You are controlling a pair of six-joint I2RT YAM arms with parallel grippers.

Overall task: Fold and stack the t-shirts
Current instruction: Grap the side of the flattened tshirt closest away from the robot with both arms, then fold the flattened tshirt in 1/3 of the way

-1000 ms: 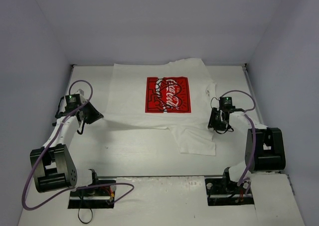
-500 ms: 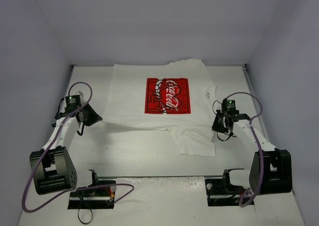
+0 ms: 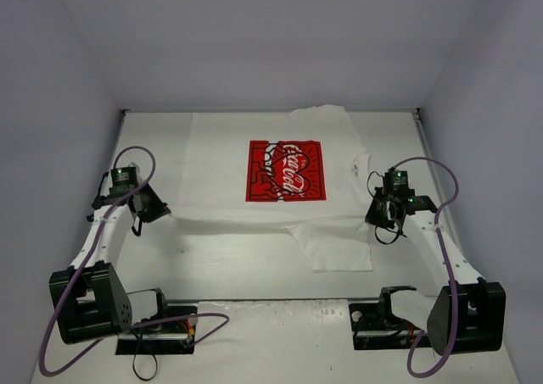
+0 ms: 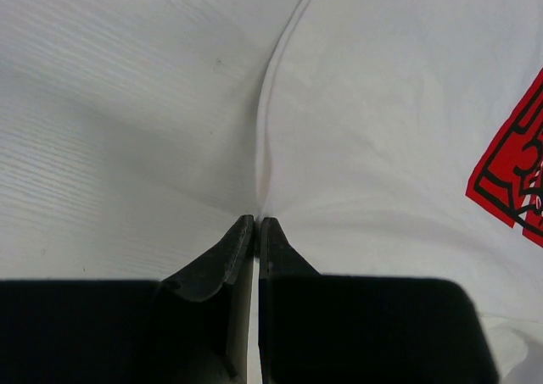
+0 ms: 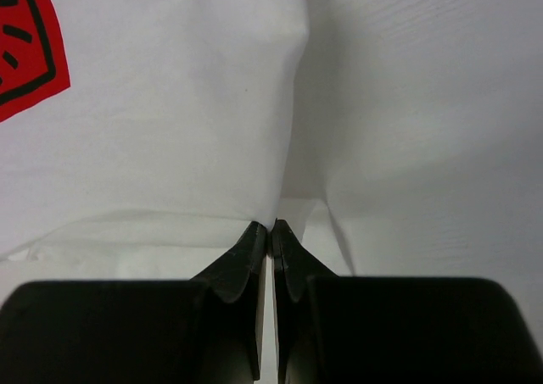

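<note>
We count one white t-shirt [image 3: 222, 159], lying print-up on the table [image 3: 246, 269] between the two grippers. Its one red square print [image 3: 286, 170] carries white script reading Coca-Cola (sideways in the top view). The left gripper [image 4: 257, 224] has its jaws pinched on the shirt's edge, with the print ahead to their right. The right gripper [image 5: 270, 229] is clamped on the cloth too, print ahead-left.

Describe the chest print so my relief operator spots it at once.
On the white table a white t-shirt lies spread, chest up. Near its middle sits the print: a red square with white script, the only colour on the cloth.
</note>
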